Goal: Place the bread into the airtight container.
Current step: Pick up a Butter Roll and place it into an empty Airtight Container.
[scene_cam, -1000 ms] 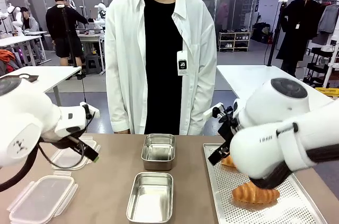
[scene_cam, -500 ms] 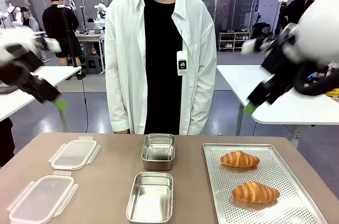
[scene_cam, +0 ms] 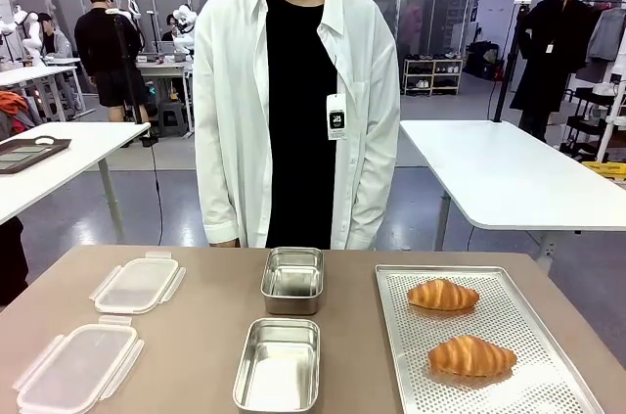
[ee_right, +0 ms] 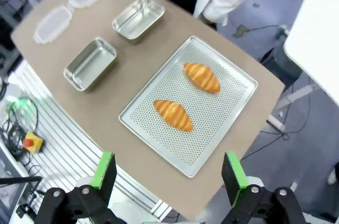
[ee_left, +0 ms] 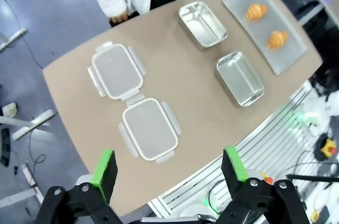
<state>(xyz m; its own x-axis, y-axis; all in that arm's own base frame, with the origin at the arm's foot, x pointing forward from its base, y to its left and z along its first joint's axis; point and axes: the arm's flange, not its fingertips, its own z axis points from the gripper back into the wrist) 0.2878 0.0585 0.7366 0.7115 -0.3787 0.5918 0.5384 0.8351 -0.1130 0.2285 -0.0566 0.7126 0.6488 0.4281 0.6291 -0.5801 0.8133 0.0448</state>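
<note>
Two golden croissants lie on a perforated metal tray at the table's right. Two open steel containers stand in the middle, one behind the other. High over the table, my left gripper is open, with the containers and croissants far below. My right gripper is open too, high above the tray and its croissants.
Two clear plastic lids lie on the table's left side. A person in a white coat stands at the far edge with arms hanging down. Bare tabletop runs between the lids and the containers.
Both arms, low over the table a second ago, swung up and out of the front view. Croissants, containers and lids stayed put.
</note>
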